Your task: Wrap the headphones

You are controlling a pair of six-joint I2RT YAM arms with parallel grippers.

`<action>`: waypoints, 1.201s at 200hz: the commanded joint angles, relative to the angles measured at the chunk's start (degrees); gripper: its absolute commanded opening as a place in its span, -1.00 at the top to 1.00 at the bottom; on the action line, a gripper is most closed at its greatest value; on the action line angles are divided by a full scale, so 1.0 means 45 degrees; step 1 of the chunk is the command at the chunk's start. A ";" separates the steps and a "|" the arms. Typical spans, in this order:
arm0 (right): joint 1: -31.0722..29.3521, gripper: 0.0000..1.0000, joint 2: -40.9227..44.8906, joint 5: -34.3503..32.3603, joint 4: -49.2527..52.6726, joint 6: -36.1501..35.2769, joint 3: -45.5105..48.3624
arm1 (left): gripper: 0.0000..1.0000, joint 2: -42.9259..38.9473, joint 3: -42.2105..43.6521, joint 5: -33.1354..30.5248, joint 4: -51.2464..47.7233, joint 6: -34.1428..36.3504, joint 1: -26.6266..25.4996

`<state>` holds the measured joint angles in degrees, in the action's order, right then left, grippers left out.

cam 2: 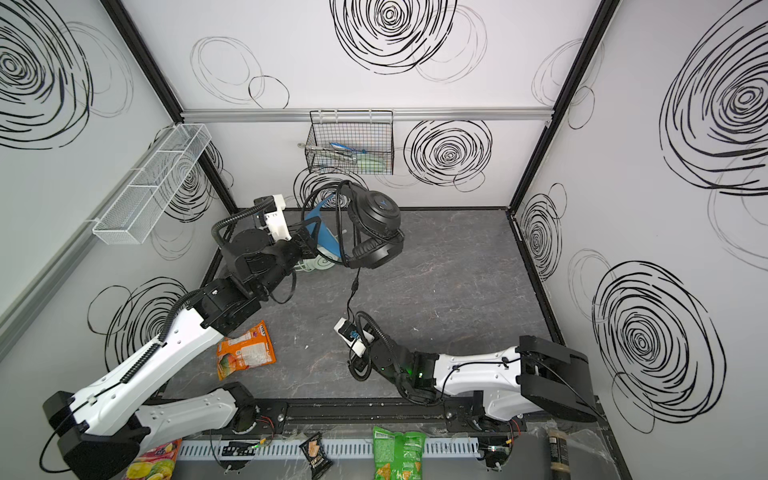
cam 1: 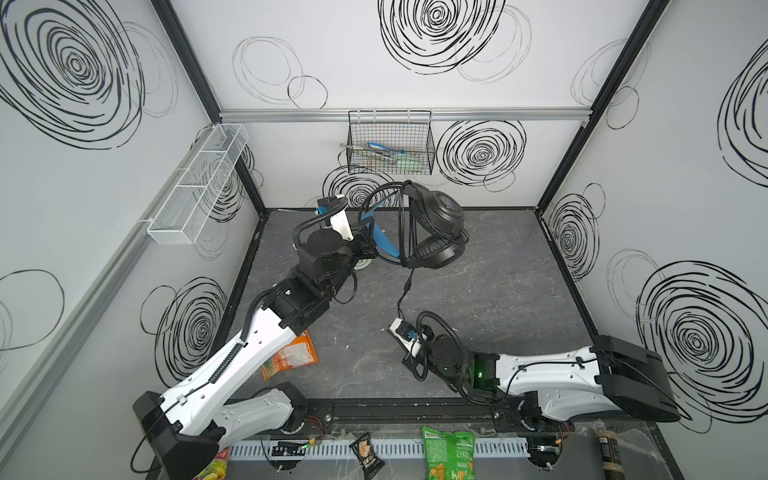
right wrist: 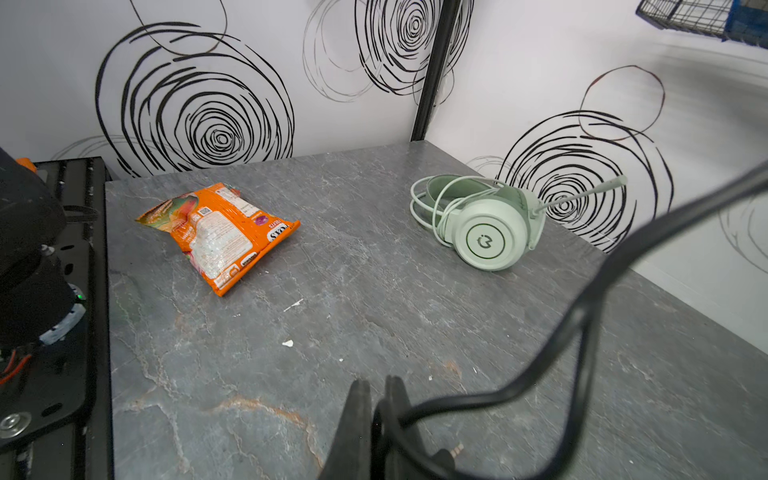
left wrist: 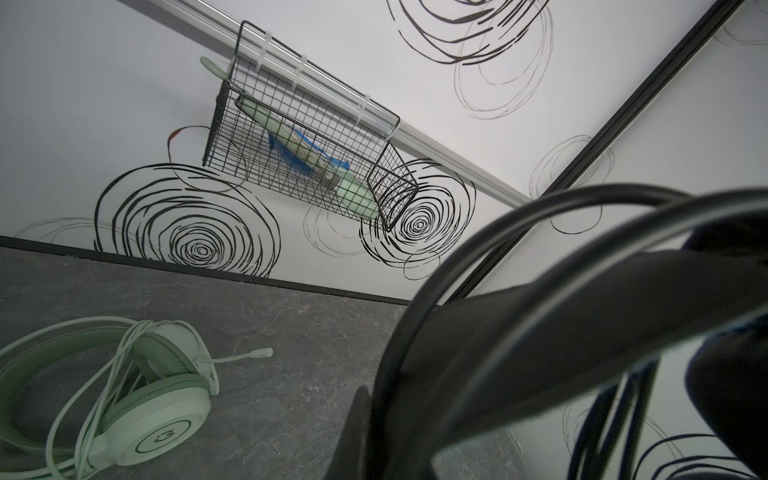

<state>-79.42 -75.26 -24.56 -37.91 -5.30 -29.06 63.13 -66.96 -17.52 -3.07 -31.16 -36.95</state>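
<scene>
Left jaws clench the black headset [cam 1: 440, 224] by its blue-lined headband, holding it above the back of the bench [cam 1: 498, 311]. Right jaws pinch its cable [right wrist: 582, 316] nearer the front. The mint headset [right wrist: 486, 232] lies on the bench beneath the left arm, cord looped round it.

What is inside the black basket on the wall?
The basket holds pale green utensils, something blue and a metal tool. They overlap, so their full shapes are hidden.
</scene>
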 commanded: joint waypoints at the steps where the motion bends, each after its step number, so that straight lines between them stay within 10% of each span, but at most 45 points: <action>1: -0.0409 1.00 -0.0096 -0.0076 0.1509 0.0201 -0.0798 | 1.00 0.0277 -0.0041 -0.1458 0.2753 0.0725 0.0067; 58: -0.0767 1.00 0.1445 0.0429 0.4863 -0.0616 -0.3154 | 1.00 0.0376 0.1376 -0.3345 0.3188 0.3927 -0.0285; 139: -0.0403 1.00 0.3104 -0.0147 0.7914 -0.3942 -0.6311 | 1.00 -0.0183 0.2768 -0.2697 0.2089 0.4587 -0.0564; 240: 0.2991 1.00 0.2195 -0.0382 0.9586 -0.2269 -0.6693 | 1.00 -0.1668 0.4134 -0.2838 0.1239 0.4065 -0.1181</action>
<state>-67.40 -63.64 -24.67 4.67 -16.75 -58.28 57.95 -48.21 -29.98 -1.43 -10.68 -41.91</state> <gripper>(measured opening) 0.068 0.101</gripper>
